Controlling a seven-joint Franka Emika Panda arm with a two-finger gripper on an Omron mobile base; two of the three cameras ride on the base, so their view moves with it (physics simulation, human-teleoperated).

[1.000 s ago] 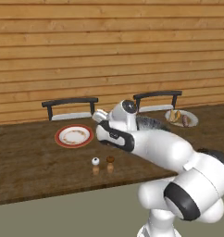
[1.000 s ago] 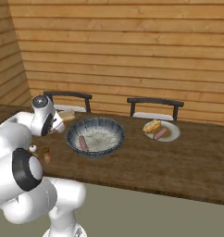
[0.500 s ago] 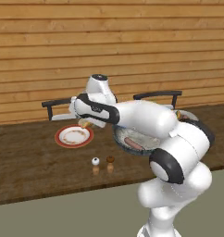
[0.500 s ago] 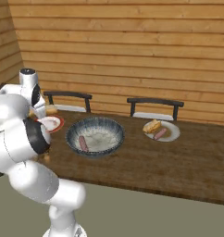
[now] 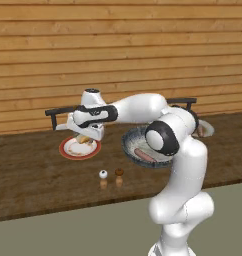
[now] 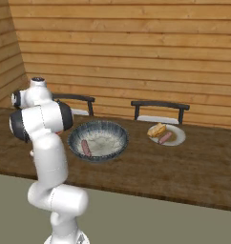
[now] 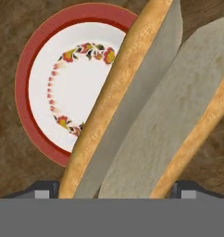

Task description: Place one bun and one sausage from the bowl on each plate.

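Hand view looks down past a split bun (image 7: 146,115), pinched between the jaws, onto the red-rimmed plate (image 7: 28,69) directly below. In the left base view the gripper (image 5: 84,136) hangs just above that plate (image 5: 68,151) at the table's left. The bowl (image 6: 110,132) at centre keeps one sausage (image 6: 85,148); the pale plate (image 6: 178,139) on the right already carries a bun and a sausage. By these pictures, the step in hand is delivering the second bun; next comes lowering, letting go, then fetching the sausage. No writing or brand is legible.
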